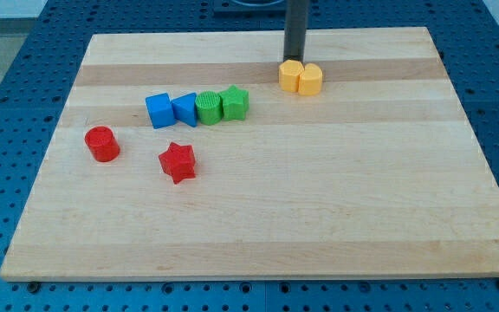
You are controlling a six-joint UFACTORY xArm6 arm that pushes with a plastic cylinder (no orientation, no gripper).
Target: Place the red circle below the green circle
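Observation:
The red circle (102, 143) lies at the board's left, below and left of the block row. The green circle (208, 108) sits in that row, touching a blue block on its left and the green star (235, 102) on its right. My tip (294, 60) stands near the view's top, right behind the two yellow blocks, far right of the red circle. A red star (178, 161) lies below the row, to the right of the red circle.
A blue cube (158, 111) and a blue triangular block (184, 109) form the row's left end. Two yellow blocks (301, 77) sit side by side just below my tip. The wooden board (336, 199) rests on a blue perforated table.

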